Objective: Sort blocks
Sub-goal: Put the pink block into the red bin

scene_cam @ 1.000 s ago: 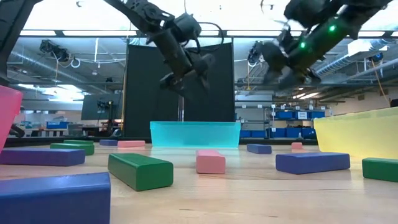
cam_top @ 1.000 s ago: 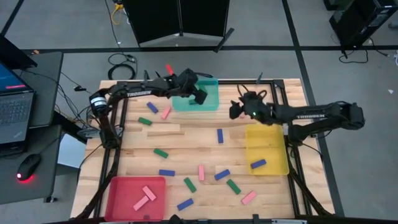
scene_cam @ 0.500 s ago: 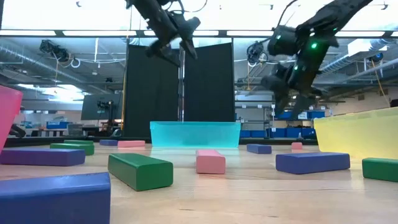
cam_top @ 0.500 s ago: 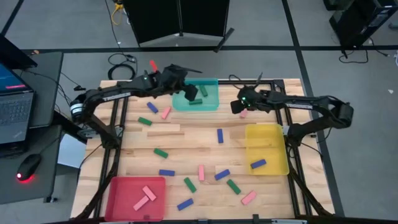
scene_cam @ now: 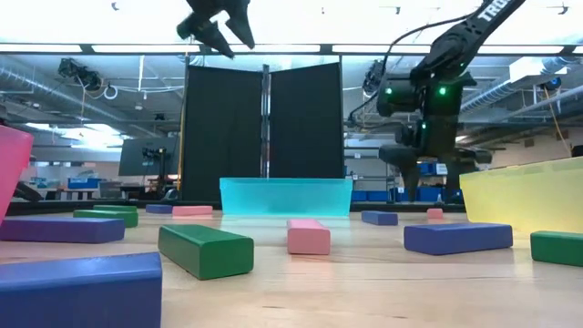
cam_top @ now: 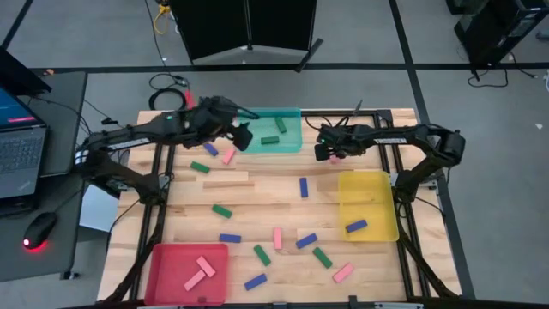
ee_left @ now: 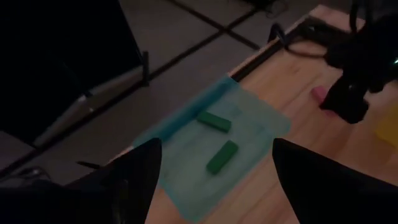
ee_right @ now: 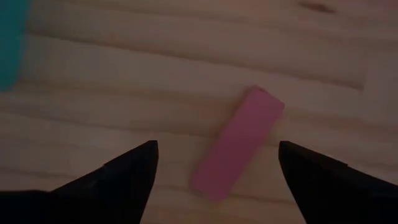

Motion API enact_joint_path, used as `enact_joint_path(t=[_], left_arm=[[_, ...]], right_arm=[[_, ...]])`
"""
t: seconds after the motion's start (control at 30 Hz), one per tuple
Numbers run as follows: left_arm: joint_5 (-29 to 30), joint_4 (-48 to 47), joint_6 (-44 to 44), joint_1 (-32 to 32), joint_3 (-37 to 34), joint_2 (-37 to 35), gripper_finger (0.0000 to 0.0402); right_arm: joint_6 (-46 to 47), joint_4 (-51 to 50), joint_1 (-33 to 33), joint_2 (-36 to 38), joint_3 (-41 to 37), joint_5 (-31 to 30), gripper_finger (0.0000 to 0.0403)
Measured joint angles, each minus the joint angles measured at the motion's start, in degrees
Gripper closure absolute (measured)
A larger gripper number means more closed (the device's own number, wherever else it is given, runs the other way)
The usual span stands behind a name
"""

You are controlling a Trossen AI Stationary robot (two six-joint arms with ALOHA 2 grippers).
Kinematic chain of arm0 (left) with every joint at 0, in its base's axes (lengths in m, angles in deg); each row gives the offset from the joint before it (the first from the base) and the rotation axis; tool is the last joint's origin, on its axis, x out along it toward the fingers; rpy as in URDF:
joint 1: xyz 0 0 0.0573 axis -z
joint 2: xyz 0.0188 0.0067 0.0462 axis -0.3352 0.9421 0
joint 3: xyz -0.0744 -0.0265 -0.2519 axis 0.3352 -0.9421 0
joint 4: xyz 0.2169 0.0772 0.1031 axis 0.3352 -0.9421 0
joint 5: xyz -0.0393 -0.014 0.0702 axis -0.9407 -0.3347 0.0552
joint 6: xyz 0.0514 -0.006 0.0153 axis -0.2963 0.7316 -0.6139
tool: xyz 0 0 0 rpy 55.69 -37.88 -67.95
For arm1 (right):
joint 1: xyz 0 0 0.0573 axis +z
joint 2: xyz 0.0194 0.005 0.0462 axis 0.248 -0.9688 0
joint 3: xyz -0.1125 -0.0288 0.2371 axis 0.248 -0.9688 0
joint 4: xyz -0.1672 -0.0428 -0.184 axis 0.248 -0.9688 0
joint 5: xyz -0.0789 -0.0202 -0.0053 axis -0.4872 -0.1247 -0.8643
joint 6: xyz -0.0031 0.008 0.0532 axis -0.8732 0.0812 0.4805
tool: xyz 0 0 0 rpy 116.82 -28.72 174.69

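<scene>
Pink, green and blue blocks lie scattered flat on the wooden table (cam_top: pixel 257 202). Two green blocks (cam_top: pixel 270 140) (ee_left: pixel 222 155) lie in the teal tray (cam_top: pixel 292 142). My left gripper (cam_top: pixel 243 136) (ee_left: pixel 216 144) is open and raised high (scene_cam: pixel 217 27) beside the tray's left edge. My right gripper (cam_top: pixel 328 153) (scene_cam: pixel 426 189) is open and points down near the far edge. In its wrist view (ee_right: pixel 216 146) a pink block (ee_right: pixel 239 151) lies on the table between and below the fingers, untouched.
The yellow tray (cam_top: pixel 367 184) at the right holds one blue block (cam_top: pixel 356 226). The red tray (cam_top: pixel 163 262) at the near left holds two pink blocks (cam_top: pixel 199 273). A long pale strip of the wooden table top lies left of centre. Loose blocks crowd the near middle (cam_top: pixel 278 238).
My left gripper has risen and drawn back from over the teal tray toward the table's left; the green blocks stay in the tray. My right gripper has tipped to point down and has sunk toward the pink block near the far edge.
</scene>
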Motion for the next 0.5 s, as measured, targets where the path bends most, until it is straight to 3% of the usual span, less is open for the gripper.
enact_joint_path(t=[0.23, 0.5], left_arm=[[2.4, 0.6, -0.1, 2.3, -6.5, -9.8, 0.009], [2.1, 2.0, 4.4, 3.8, -15.9, -21.6, 0.009]], right_arm=[[2.1, 1.4, -1.2, -4.8, 0.0, 0.6, 0.008], [2.7, 3.2, -2.5, -7.0, 0.3, 2.1, 0.0198]])
